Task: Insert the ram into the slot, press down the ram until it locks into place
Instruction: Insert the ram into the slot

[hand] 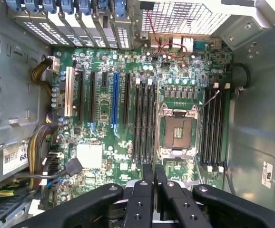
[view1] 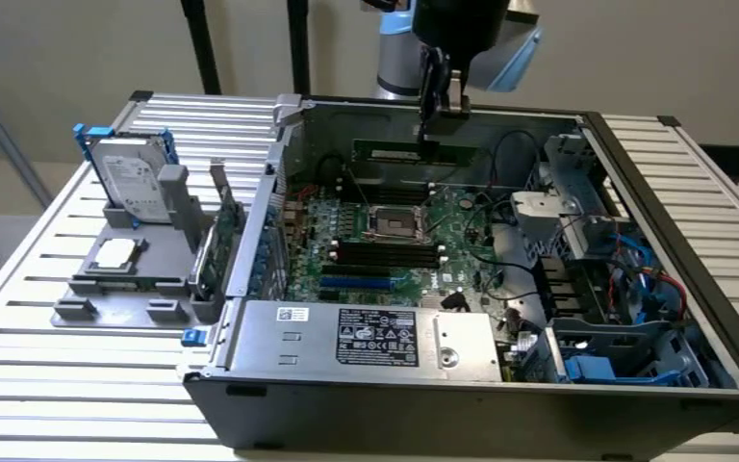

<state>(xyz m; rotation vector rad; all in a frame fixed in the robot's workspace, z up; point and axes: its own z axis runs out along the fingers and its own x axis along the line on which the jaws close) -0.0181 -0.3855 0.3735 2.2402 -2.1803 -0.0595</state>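
**Ram held above the open computer case**

Exterior view: the end effector [view1: 429, 142] hangs over the far side of the open computer case [view1: 677, 318], which stands on the slatted tabletop [view1: 36, 385]. Its fingers are pressed together on the ram [view1: 383, 150]. The ram is a thin green stick held level in the air, above the motherboard [view1: 453, 241] and near the case's far wall. The black slots [view1: 383, 254] lie on the board beside the processor socket [view1: 393, 223], well below the ram. On the exterior view's left, a grey holder [view1: 113, 289] carries a hard drive [view1: 132, 178] and an upright green card [view1: 224, 241].

Wrist view: the two fingers sit close together with only a thin dark edge between them. Beyond them, long black slots run along both sides of the processor socket, next to one blue socket [hand: 115, 97].
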